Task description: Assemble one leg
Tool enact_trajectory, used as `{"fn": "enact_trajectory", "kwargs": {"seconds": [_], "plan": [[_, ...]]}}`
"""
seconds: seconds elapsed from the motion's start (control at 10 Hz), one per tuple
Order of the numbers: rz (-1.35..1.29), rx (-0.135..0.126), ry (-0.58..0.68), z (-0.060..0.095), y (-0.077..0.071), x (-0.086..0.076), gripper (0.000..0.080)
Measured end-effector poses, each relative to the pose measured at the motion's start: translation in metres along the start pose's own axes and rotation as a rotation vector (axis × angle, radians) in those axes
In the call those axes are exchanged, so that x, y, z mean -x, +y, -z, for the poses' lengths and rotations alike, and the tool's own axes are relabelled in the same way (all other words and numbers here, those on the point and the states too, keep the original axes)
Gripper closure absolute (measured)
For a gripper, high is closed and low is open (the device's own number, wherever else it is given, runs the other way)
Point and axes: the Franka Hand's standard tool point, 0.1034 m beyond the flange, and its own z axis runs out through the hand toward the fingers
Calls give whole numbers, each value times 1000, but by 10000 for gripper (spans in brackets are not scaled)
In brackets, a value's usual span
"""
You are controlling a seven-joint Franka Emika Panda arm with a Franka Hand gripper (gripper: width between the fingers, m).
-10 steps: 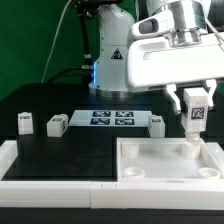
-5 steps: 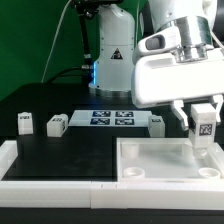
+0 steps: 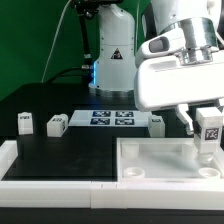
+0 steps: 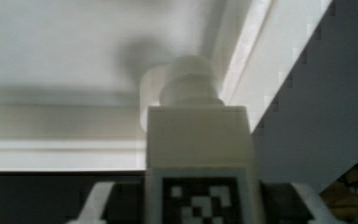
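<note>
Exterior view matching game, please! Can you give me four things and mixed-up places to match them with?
Things:
1. held leg
2. marker board
3. tabletop
4. loose leg

Places:
A. lying flat on the black table, in the middle at the back
B. standing farthest toward the exterior view's left
C. in the gripper, at a tabletop corner
D. at the front, toward the exterior view's right

Pairs: 1-C, 2-A, 3-D, 4-B

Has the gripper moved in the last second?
Yes. The gripper, shut on the leg, has moved toward the exterior view's right and slightly down, farther from the marker board.
</note>
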Motion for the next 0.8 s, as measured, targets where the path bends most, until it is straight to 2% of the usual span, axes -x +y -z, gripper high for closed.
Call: {"fn": "enact_trajectory", "kwargs": {"seconds": [0.2,0.4,0.8], "plan": [[8,5,8,-3,7,-11,512],[0,7,18,-14,12,-20,512],[-1,6,20,-15,12,-21,512]]}}
